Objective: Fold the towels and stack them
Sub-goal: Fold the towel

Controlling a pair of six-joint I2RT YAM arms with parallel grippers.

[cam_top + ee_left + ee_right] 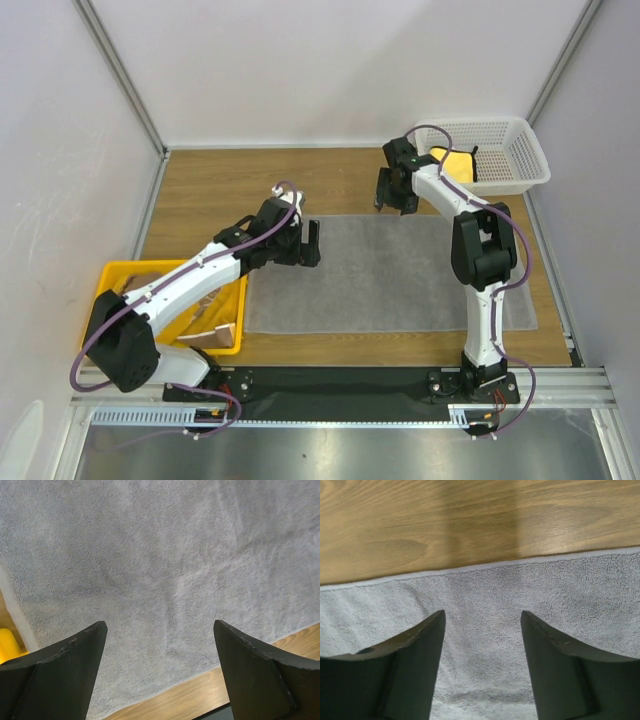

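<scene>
I had both arms out over the grey towel (390, 275), which lay spread flat in a single layer on the wooden table (220, 185), filling the middle of it. My left gripper (160, 627) hung above the towel's left end near the far corner. Its jaws stood wide apart with nothing between them but bare terry. My right gripper (482, 615) was over the middle of the towel's far edge, fingers pointing down just inside the hem. Those jaws also stood apart, and the cloth between them lay flat and unpinched. The tips were clear of the pile. A yellow towel (458, 165) with black edging sat in the white mesh basket (520, 150) at the far right corner, just beyond my right wrist. An orange-brown towel (215, 335) lay crumpled in the near right corner of the yellow tray (120, 272) at my left, partly hidden under my left arm, its print too small to read.
</scene>
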